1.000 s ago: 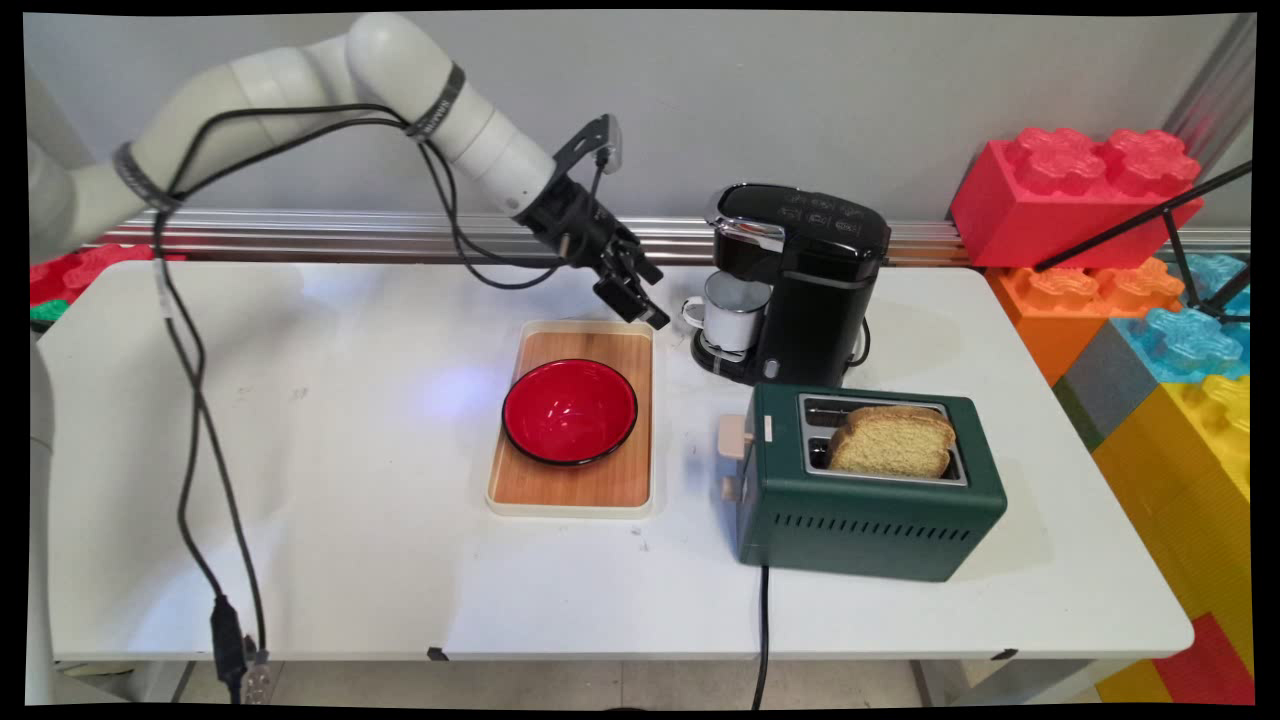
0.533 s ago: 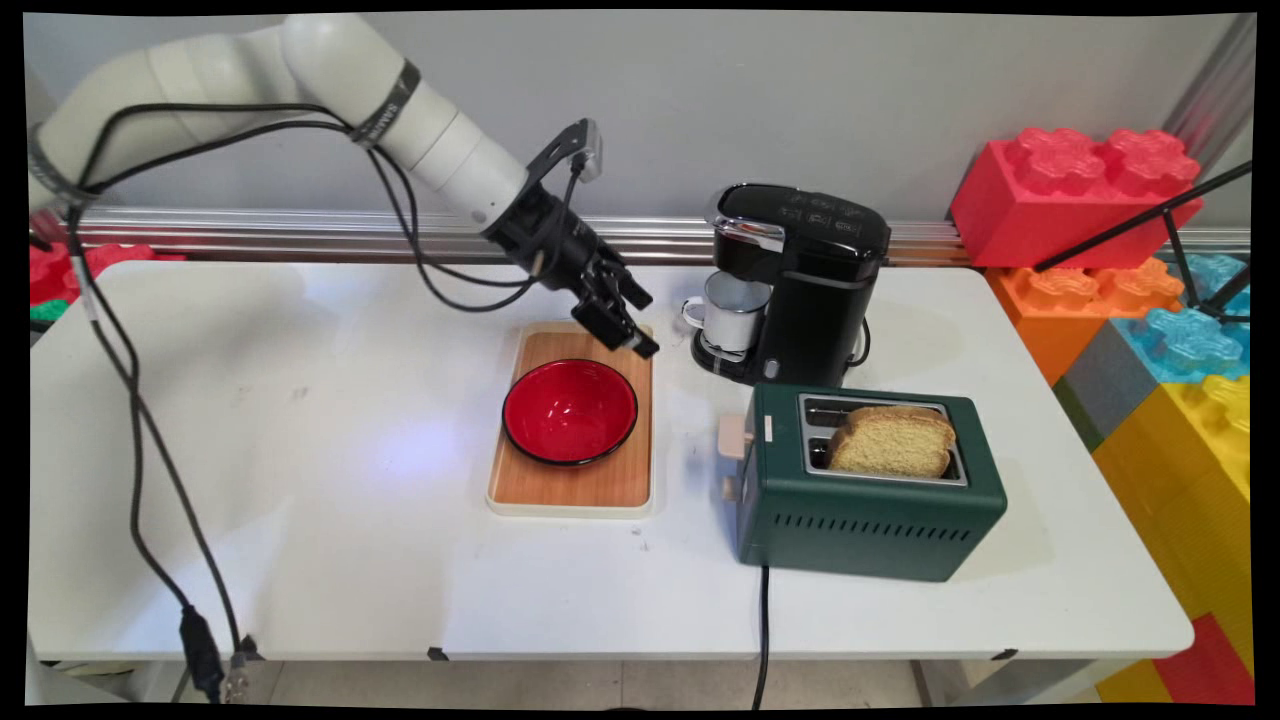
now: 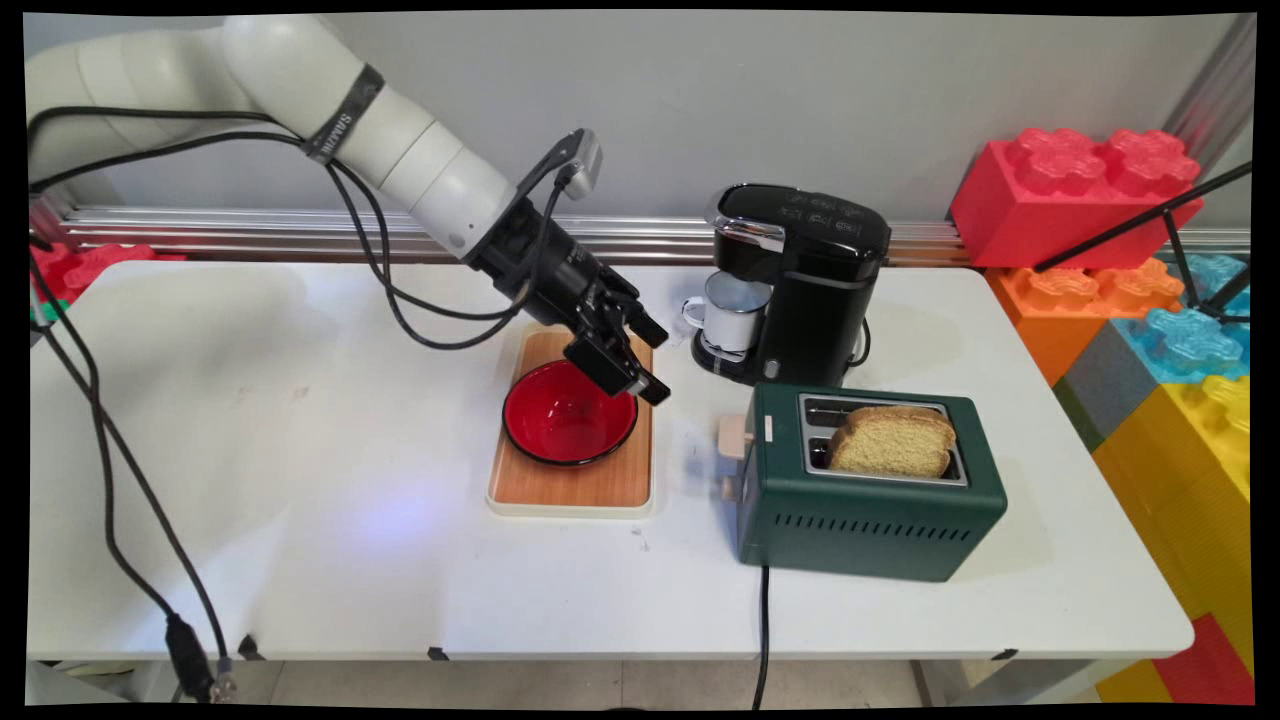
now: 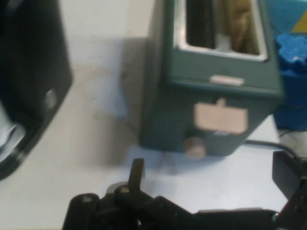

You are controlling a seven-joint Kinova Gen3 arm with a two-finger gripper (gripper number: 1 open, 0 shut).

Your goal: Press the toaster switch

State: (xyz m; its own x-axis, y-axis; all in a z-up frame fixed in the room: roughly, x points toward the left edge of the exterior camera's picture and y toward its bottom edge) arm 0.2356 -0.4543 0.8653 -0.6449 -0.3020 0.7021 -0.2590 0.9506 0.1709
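We are seeing the gripper (image 3: 640, 362) covering the red bowl's (image 3: 560, 425) far rim, while the hand view is cropping the toaster's (image 4: 216, 91) top and the coffee machine (image 4: 29, 72) at left.

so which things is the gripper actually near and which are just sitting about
Near the gripper:
- gripper, open, nothing held
- red bowl, right by it
- wooden tray under the bowl
- green toaster, faced in the hand view

Sitting apart:
- coffee machine
- white mug
- bread slice
- toy blocks
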